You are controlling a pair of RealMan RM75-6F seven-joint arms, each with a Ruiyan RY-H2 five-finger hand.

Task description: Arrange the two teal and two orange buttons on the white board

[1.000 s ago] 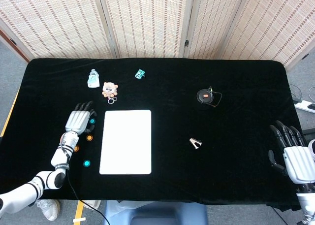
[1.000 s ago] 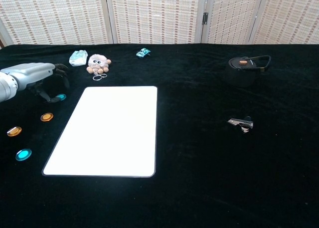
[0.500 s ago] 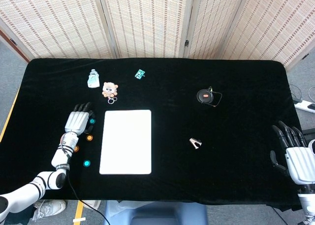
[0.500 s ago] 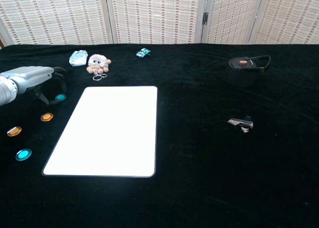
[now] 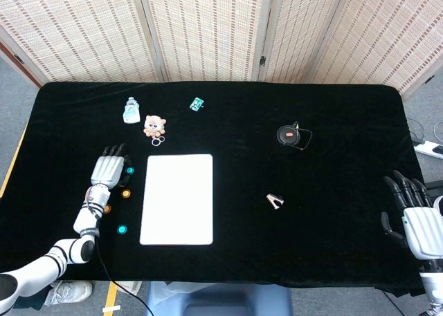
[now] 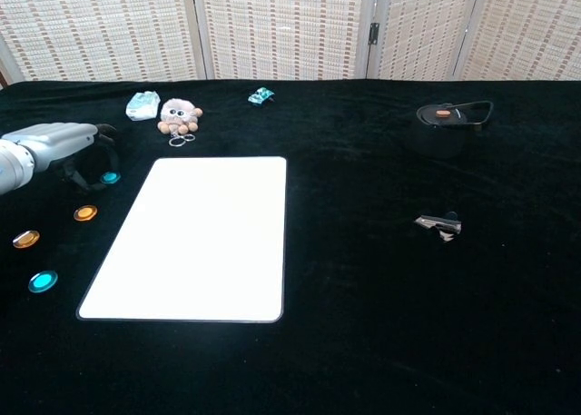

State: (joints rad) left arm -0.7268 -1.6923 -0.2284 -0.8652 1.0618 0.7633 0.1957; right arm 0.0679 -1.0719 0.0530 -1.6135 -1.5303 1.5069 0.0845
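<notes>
Black cloth covers the bench (image 5: 332, 122); the white board (image 6: 195, 238) lies left of centre, still bare. All four buttons sit off its left edge: a teal button (image 6: 110, 177) under the left hand (image 5: 106, 169), two orange buttons (image 6: 85, 213) (image 6: 25, 240) and a second teal one (image 6: 42, 281) nearer the front edge. The left hand's fingers curl over the first teal button, probably to pinch it; whether it grips I cannot tell. Spread and empty, the right hand (image 5: 414, 216) waits off the right edge.

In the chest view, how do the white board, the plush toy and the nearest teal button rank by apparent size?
1. white board, by far the largest
2. plush toy
3. nearest teal button, smallest though closer to the camera than the plush toy
</notes>
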